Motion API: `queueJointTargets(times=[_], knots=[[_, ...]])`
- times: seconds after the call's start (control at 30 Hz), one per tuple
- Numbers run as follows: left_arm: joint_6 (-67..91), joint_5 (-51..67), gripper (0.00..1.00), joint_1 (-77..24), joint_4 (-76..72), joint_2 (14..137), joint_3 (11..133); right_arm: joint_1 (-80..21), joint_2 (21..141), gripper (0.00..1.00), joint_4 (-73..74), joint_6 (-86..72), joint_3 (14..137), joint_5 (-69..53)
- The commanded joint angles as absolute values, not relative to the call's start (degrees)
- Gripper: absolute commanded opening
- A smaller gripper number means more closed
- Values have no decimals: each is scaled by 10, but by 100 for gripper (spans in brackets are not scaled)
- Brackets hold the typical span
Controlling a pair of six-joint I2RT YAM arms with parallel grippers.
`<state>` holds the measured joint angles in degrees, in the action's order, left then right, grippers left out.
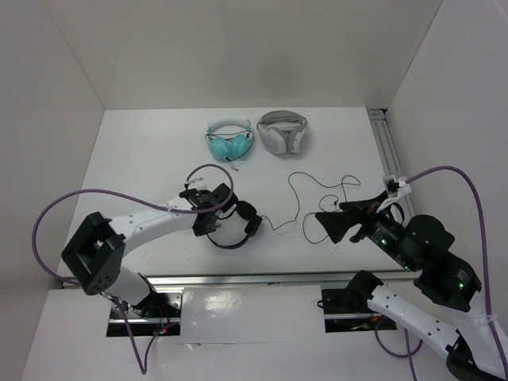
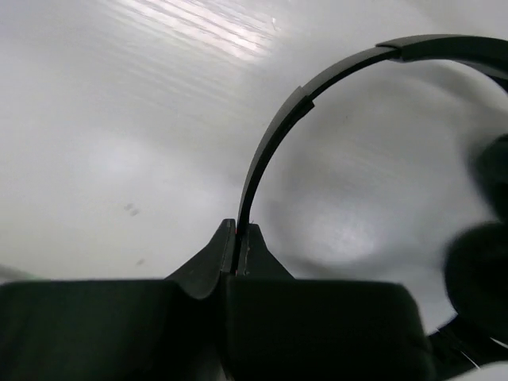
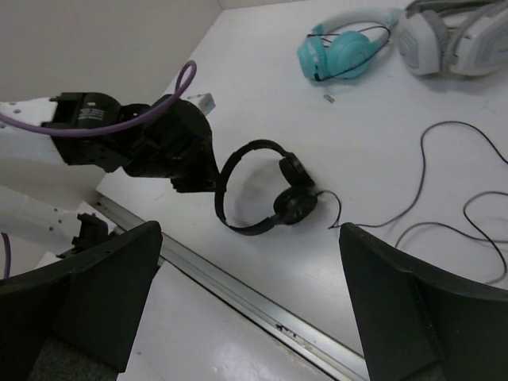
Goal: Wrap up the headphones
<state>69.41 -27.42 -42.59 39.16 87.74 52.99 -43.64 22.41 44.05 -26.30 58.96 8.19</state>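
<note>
The black headphones [image 1: 238, 230] lie on the white table near its front edge, with the two ear pads [image 3: 295, 198] stacked together on the right side. My left gripper [image 1: 213, 208] is shut on the thin headband [image 2: 274, 131], which rises in an arc from between its fingertips [image 2: 238, 230]. The long thin cable [image 1: 295, 208] trails right from the ear pads in loose loops. My right gripper [image 1: 325, 225] hovers to the right of the headphones, open and holding nothing [image 3: 250, 234].
Teal headphones [image 1: 228, 141] and white-and-grey headphones [image 1: 282, 132] rest at the back of the table. A metal rail [image 1: 278, 278] runs along the front edge and another [image 1: 386, 147] along the right side. White walls enclose the table.
</note>
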Motion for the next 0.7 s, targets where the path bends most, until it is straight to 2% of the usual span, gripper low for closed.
queueJointTargets(times=[0.0, 0.03, 0.17, 0.23, 0.4, 0.6, 0.67], knots=[[721, -382, 0, -452, 603, 784, 630, -439, 268, 100, 299, -243, 554, 27], [729, -408, 0, -460, 674, 771, 647, -439, 273, 100, 275, -243, 527, 27], [729, -428, 0, -466, 776, 697, 717, -439, 286, 100, 126, -263, 433, 6], [680, -435, 0, -466, 782, 652, 756, -439, 312, 100, 40, -263, 401, 0], [565, -411, 0, -458, 782, 587, 840, -439, 395, 100, -64, -192, 387, -97], [455, -372, 0, -418, 782, 571, 959, -439, 474, 100, -165, -88, 363, -177], [426, -358, 0, -408, 782, 571, 989, -439, 506, 97, -181, -65, 363, -193]])
